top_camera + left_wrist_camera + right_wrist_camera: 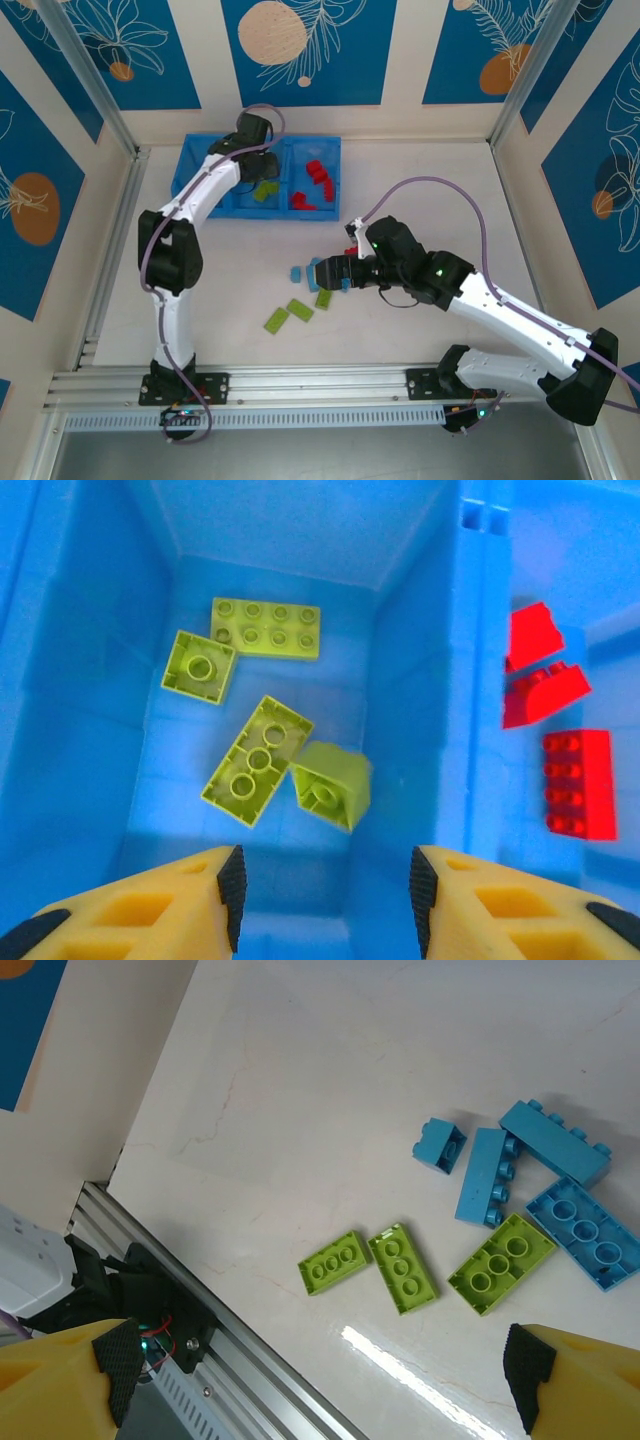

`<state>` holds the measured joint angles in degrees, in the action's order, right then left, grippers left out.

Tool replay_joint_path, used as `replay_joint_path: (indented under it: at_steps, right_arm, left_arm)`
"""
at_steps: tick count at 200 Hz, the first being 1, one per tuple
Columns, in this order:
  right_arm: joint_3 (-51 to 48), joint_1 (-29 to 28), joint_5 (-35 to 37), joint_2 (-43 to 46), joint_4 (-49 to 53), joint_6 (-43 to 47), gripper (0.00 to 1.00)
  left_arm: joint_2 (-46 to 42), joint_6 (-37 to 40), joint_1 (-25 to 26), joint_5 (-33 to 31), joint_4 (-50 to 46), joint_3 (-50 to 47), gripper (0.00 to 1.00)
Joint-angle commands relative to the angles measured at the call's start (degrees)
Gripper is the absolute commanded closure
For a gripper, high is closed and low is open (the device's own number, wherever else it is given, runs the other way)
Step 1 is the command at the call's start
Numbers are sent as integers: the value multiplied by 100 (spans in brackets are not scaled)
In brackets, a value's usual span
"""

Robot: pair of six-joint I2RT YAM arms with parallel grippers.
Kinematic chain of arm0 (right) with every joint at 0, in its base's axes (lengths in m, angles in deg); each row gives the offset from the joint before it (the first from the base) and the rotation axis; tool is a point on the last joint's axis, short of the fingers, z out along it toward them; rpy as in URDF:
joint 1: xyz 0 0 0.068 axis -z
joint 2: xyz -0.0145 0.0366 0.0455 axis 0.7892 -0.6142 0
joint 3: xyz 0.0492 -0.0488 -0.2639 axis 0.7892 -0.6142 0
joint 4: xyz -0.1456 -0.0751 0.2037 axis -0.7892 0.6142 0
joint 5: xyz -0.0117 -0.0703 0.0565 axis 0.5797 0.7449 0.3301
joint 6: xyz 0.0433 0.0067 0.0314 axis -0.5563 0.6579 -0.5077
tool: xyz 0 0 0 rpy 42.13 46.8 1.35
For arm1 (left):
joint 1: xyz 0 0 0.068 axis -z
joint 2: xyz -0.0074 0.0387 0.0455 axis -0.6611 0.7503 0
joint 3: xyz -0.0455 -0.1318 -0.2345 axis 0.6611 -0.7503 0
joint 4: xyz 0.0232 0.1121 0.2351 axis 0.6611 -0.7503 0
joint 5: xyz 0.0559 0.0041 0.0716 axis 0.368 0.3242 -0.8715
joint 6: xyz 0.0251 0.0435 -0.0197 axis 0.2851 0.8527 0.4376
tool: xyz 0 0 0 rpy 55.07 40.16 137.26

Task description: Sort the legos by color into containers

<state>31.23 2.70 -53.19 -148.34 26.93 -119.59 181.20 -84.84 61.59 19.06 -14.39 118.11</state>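
Note:
My left gripper [325, 895] hangs open over the middle compartment of the blue tray [420, 680], nothing between its fingers. Just below it lies a blocky lime green lego [335, 780], next to three flat green ones [257, 760]. Red legos [577, 782] fill the right compartment [318, 180]. My right gripper [325, 1385] stands wide open above the table. Under it lie three green plates [403, 1268] and several light blue legos [486, 1176]. In the top view the right gripper [322, 273] hovers by that loose group [300, 309], and the left gripper [262, 165] is over the tray.
The tray [195, 175] sits at the back left of the table, near the rear wall. An aluminium rail [250, 1360] runs along the near edge, close to the loose green plates. Metal frame posts stand at the back corners.

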Motion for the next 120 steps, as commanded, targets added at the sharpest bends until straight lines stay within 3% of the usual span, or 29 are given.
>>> replay_joint_path:
  at_steps: [1,30,64,91,120]
  right_arm:
    - [71,-38,214,138,79,-114,5]
    - [-18,-24,516,147,43,-190,5]
    - [-158,36,866,242,-100,-268,4]
    - [-230,102,919,243,-198,-324,4]
    - [-249,108,870,188,-201,-362,4]
  left_arm:
    - [-1076,-112,-1,305,-282,-607,53]
    - [-2772,-565,375,730,10,-2418,55]
    - [-4115,-609,1508,476,0,-3909,55]
    - [-4290,-811,2174,335,131,-4675,55]
    - [-3610,-655,2278,652,507,-5004,45]
